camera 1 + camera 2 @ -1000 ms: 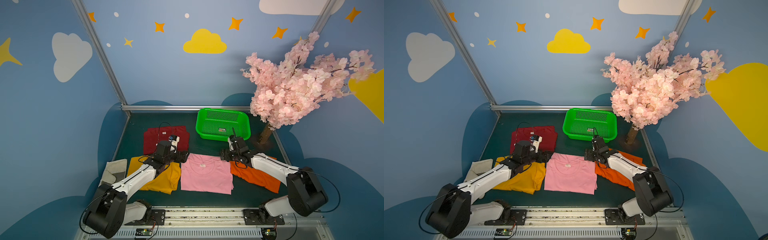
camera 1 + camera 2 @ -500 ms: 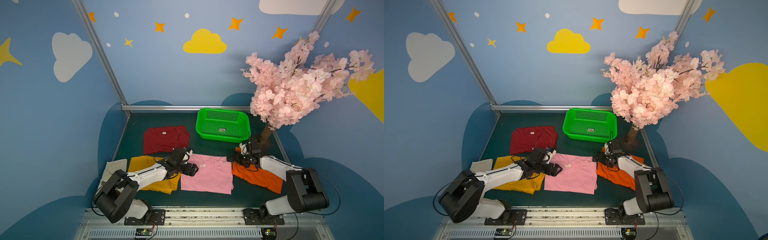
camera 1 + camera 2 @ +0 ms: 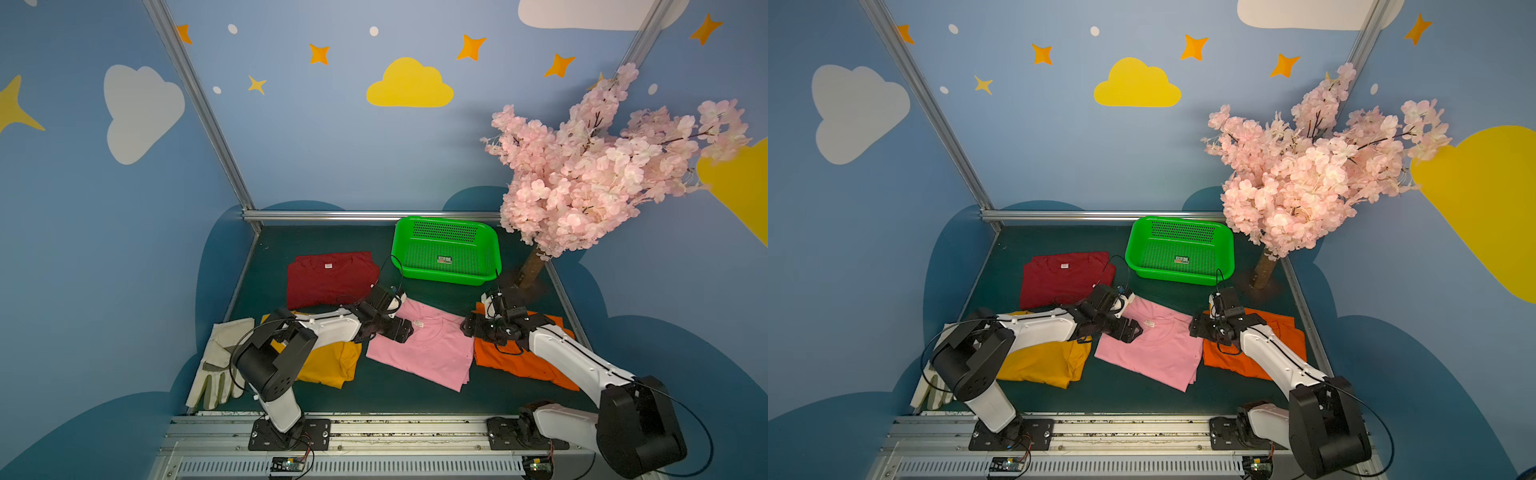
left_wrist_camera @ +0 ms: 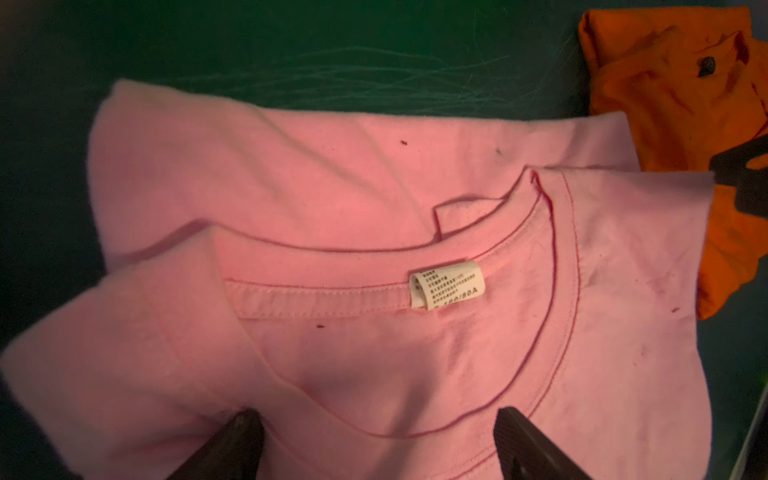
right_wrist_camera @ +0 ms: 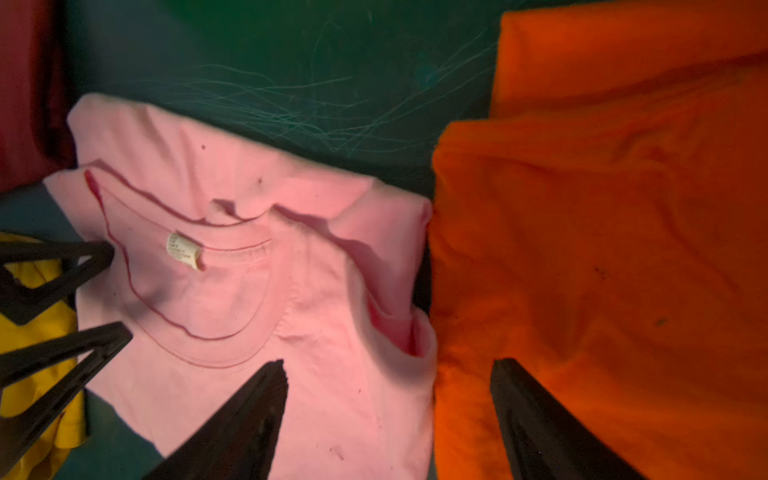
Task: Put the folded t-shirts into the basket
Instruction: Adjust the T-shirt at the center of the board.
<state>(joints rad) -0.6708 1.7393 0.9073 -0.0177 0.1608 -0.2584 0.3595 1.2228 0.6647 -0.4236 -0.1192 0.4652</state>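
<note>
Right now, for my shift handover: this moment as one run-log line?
left gripper: open, over folded pink cloth t-shirt | right gripper: open, above pink edge and folded orange cloth t-shirt | green mesh plastic basket: no shirts

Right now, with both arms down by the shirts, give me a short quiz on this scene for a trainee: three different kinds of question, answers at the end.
1. True or false: the basket already holds a t-shirt.
2. Which t-shirt lies between the left gripper and the right gripper? A the dark red t-shirt, B the pink t-shirt, C the mustard t-shirt.
3. How many folded t-shirts lie on the table?

Key
1. False: it holds no shirt.
2. B.
3. Four: the dark red t-shirt, mustard t-shirt, pink t-shirt and orange t-shirt.
</note>
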